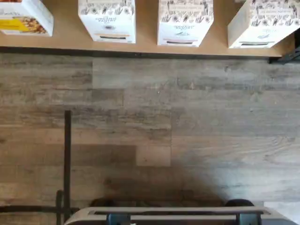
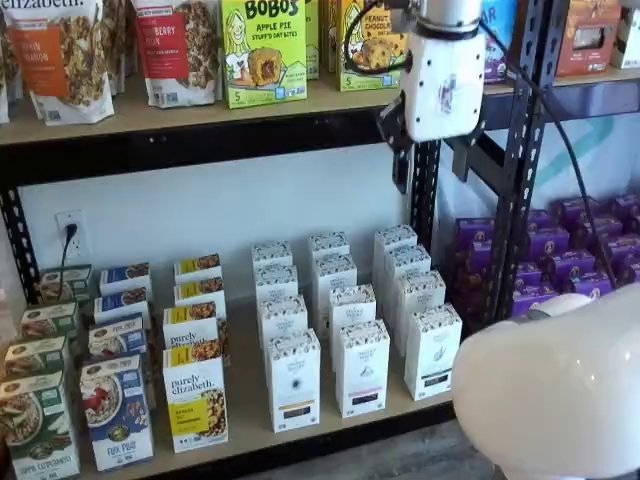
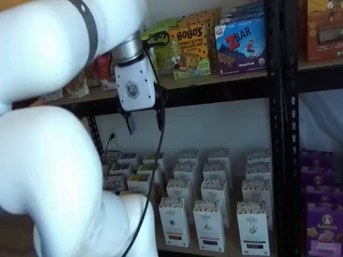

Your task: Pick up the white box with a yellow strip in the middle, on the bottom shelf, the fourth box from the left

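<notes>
My tool hangs high with fingers apart, nothing in it. The white box stands untouched at the front of the bottom shelf. Approach and grasp remain.

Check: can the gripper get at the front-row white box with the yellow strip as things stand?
Probably yes. The open gripper hangs well above it. The white box stands in the front row at the edge of the bottom shelf, with nothing before it and gaps on either side.
</notes>
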